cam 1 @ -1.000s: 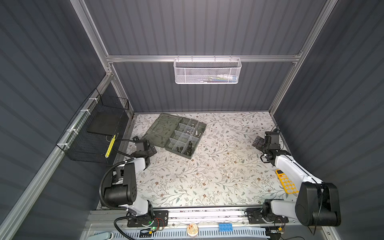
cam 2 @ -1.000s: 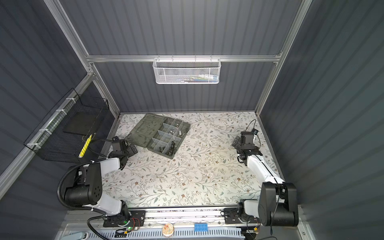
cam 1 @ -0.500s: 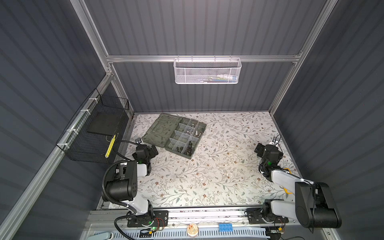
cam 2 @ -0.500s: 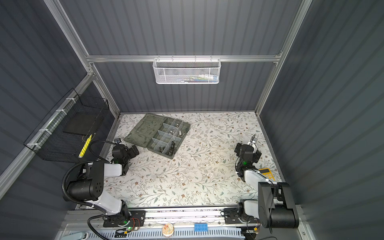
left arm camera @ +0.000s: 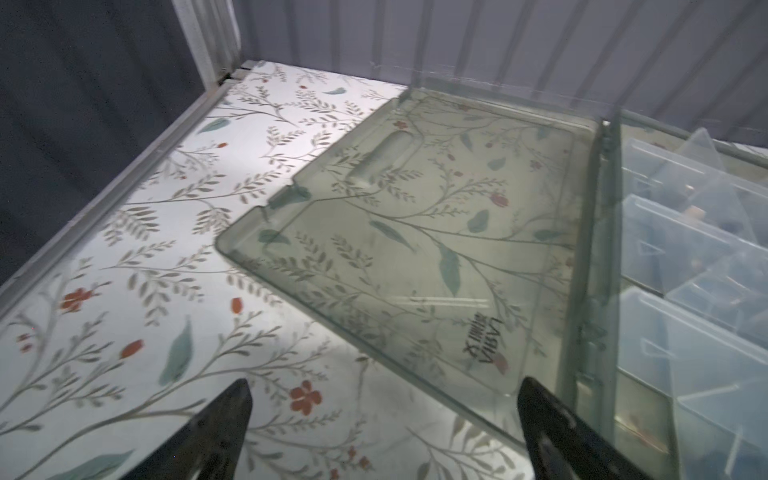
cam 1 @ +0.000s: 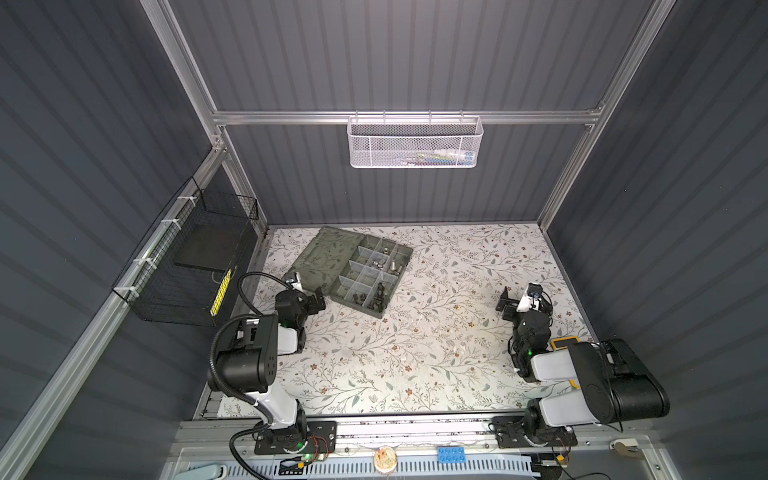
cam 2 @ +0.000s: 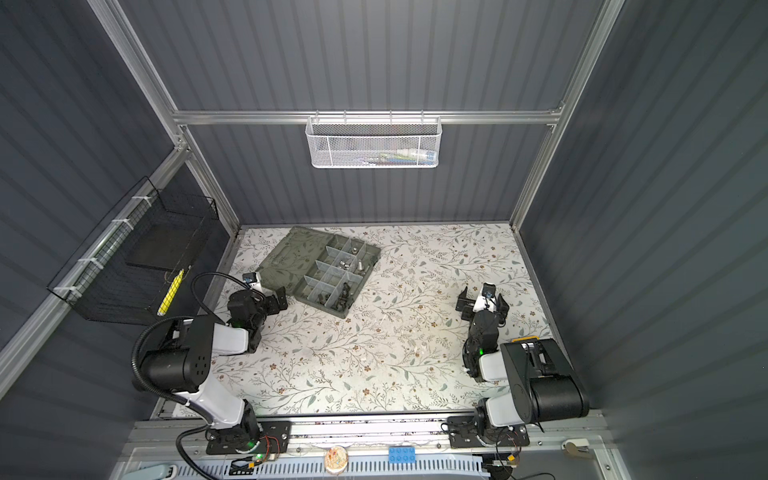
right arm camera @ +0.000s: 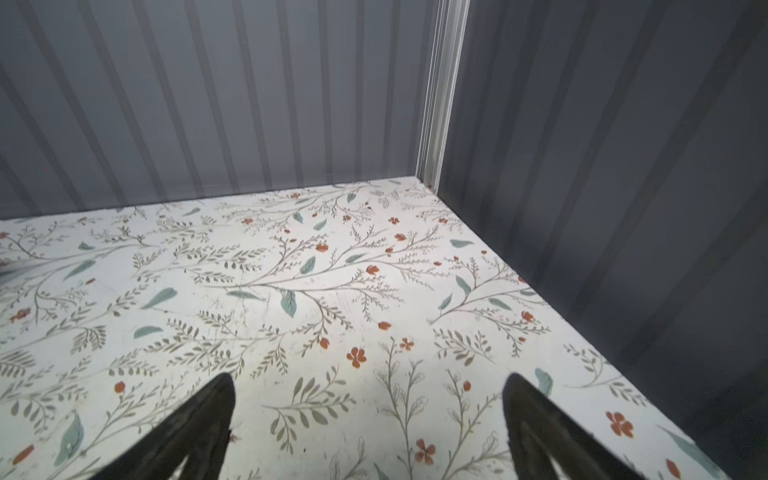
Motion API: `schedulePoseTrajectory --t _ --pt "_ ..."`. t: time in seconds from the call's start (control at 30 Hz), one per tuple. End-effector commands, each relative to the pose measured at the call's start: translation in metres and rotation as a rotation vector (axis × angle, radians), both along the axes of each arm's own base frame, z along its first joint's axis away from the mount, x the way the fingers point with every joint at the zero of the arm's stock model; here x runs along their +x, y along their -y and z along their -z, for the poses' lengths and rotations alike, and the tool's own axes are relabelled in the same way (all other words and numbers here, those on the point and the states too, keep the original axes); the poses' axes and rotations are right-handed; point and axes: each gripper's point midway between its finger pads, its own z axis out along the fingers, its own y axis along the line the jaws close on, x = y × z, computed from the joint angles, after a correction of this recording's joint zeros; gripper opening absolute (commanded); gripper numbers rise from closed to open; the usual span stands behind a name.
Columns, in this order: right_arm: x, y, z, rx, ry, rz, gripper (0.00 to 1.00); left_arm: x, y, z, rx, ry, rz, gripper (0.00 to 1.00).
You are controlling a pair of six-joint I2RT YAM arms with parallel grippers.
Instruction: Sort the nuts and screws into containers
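In both top views the containers point(cam 1: 365, 272) sit in the open organizer box point(cam 1: 353, 305) at the table's far left. The screws and nuts point(cam 1: 379, 264) lie inside, too small to tell apart. The left gripper point(cam 1: 309, 293) is just beside the box's near corner, spread wide and empty. The right gripper point(cam 1: 525, 301) is well apart, equally wide, holding nothing.

Left wrist view: the lid point(left arm camera: 415, 232) lies ahead of the fingertips point(left arm camera: 243, 386), with the containers to the right of it.

Right wrist view: floral table point(right arm camera: 291, 270) lies between the fingers.
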Motion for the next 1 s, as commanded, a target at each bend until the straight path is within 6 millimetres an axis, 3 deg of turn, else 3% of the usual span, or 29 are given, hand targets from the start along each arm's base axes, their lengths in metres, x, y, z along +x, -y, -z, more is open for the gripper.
schedulePoseTrajectory --t 0.0,0.07,0.23,0.37,0.97 --pt "0.002 -0.002 -0.011 -0.008 0.045 -0.026 0.99 0.005 0.008 -0.013 0.050 0.085 0.048 1.00" --pt "0.010 -0.004 0.003 0.012 -0.015 -0.060 0.99 0.003 0.009 -0.007 0.050 0.038 0.052 1.00" --pt "0.032 0.009 0.012 0.062 -0.122 -0.025 0.99 0.012 0.015 -0.006 0.105 0.024 0.045 1.00" --pt "0.030 0.021 0.015 0.125 -0.119 -0.005 0.99 0.011 0.016 -0.004 0.108 0.013 0.047 1.00" --pt "0.030 0.022 0.013 0.121 -0.107 -0.004 0.99 0.011 0.017 -0.004 0.113 0.007 0.047 1.00"
